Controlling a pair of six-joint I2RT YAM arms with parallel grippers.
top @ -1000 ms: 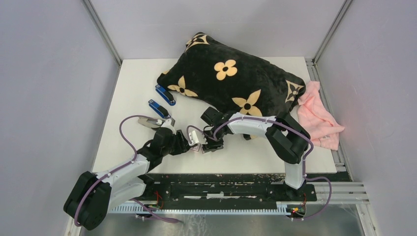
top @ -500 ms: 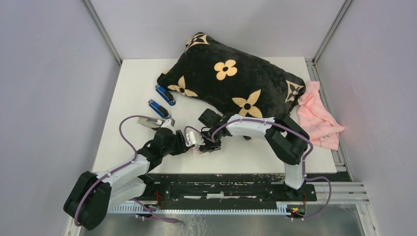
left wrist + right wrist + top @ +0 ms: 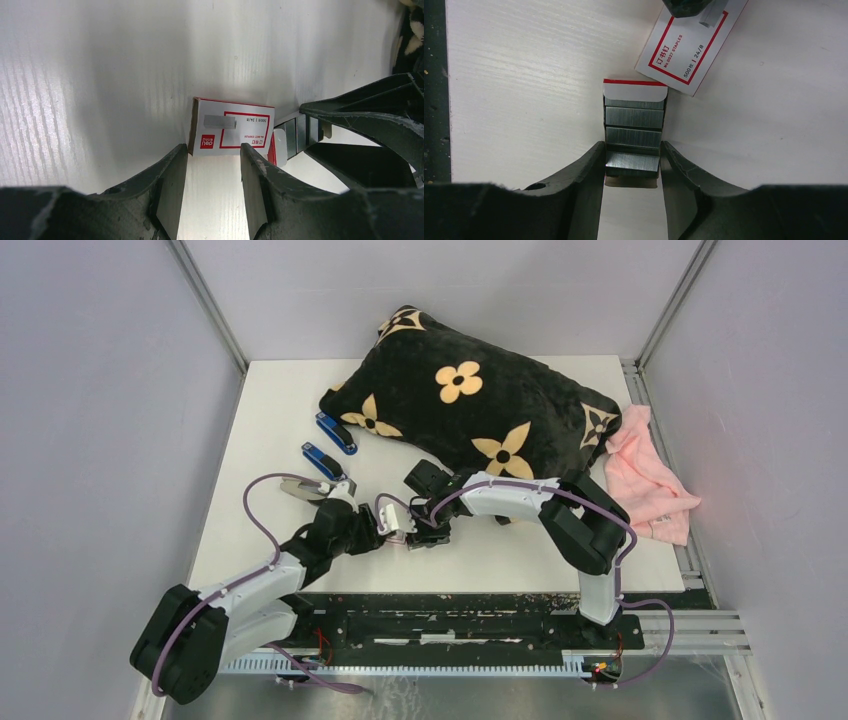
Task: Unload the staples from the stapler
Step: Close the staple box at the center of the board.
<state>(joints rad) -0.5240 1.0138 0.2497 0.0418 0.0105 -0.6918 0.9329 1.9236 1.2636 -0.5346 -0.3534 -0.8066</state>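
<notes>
R tool grips staples (tray), table edge nr

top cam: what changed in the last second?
The right gripper shifted slightly left toward the left gripper, its fingers around the tray of staples. Left arm barely moved, fingers at the box sleeve. Unchanged: blue staplers, pillow, pink cloth.

Right end effector and box shifted slightly left.

Pillow at rear of table; cloth to its R; stapler to its L, 2nd stapler nearer. Front-ctr: staples in tray, box just L.
</notes>
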